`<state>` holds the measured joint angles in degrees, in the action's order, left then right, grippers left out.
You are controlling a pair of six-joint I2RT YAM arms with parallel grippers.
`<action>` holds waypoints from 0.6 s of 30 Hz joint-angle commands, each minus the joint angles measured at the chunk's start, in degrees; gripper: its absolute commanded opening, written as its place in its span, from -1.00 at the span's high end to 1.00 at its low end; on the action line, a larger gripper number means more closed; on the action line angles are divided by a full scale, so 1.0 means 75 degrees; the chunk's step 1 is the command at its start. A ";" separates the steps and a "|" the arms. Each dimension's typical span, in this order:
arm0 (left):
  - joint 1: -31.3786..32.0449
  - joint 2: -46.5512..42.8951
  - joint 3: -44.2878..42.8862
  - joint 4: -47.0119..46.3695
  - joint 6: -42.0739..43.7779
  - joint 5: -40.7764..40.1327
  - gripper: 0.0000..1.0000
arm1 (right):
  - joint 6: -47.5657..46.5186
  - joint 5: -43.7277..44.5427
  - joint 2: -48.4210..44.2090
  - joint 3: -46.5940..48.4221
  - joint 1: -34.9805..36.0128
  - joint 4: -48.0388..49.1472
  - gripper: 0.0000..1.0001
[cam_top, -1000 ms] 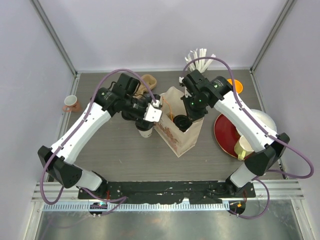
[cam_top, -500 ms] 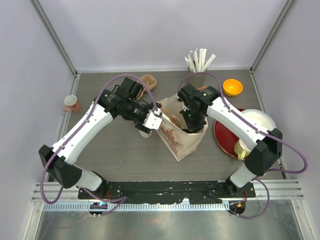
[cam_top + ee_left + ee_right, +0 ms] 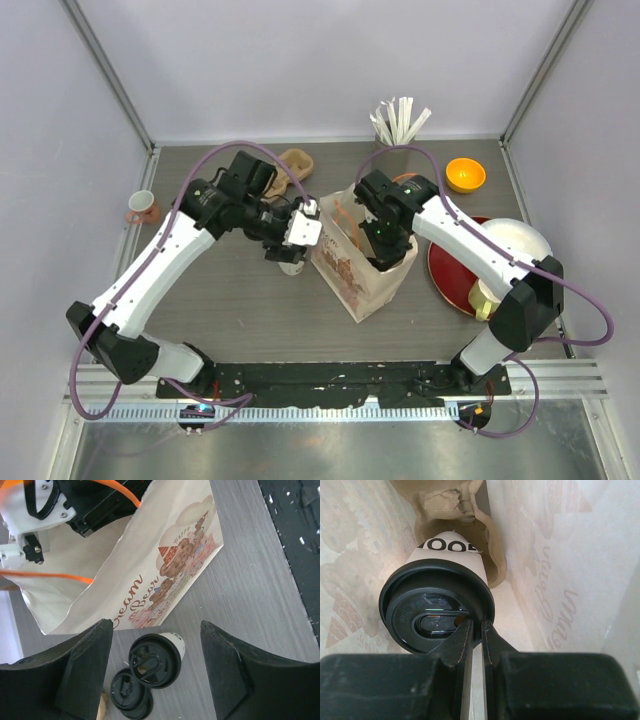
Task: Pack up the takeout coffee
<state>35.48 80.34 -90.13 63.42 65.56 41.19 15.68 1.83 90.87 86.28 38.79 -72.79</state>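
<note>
R gripper [image 3: 476,626] pinched on coffee cup [image 3: 436,597] lid rim, inside bag [image 3: 550,550] | L gripper [image 3: 156,642] wide open, holds nothing

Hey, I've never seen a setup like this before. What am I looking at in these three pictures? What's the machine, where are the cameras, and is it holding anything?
These are two robot arms bolted to the near edge of a table. The wide picture comes from a fixed camera overhead. The other two come from a camera on each wrist, looking past that arm's own fingers. On the table are a paper bag, a red plate, an orange bowl and a pink mug. The right gripper reaches into the bag and pinches the rim of the black lid on a lidded cup. The left gripper is open and holds nothing. A second lidded cup stands on the table below it.
</note>
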 commanded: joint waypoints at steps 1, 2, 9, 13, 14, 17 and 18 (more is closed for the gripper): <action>-0.0265 -0.0363 -0.0300 -0.0065 -0.1180 0.0437 -0.50 | 0.0100 0.0155 -0.0093 -0.0032 0.0043 0.0120 0.90; -0.0336 -0.0422 -0.0253 -0.0146 -0.1322 0.0531 -0.50 | 0.0112 0.0155 -0.0104 -0.0020 0.0043 0.0120 0.86; -0.0583 -0.0680 0.0403 -0.0510 -0.1827 0.0778 -0.50 | 0.0077 0.0143 -0.0081 0.0261 0.0149 0.0003 0.57; -0.0583 -0.0668 0.0404 -0.0534 -0.1862 0.0754 -0.50 | 0.0112 0.0155 -0.0163 0.0460 0.0254 -0.0079 0.43; -0.0583 -0.0668 0.0392 -0.0534 -0.1862 0.0754 -0.50 | 0.0112 0.0155 -0.0175 0.0565 0.0301 -0.0102 0.41; -0.0583 -0.0657 0.0345 -0.0534 -0.1862 0.0754 -0.51 | 0.0124 0.0143 -0.0186 0.0788 0.0348 -0.0219 0.32; -0.0583 -0.0633 0.0322 -0.0545 -0.1851 0.0754 -0.51 | 0.0147 0.0097 -0.0198 0.0847 0.0371 -0.0243 0.29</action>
<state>31.11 76.47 -87.11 61.08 52.62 45.06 16.21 2.31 90.87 88.73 40.84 -73.54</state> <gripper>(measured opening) 0.753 0.329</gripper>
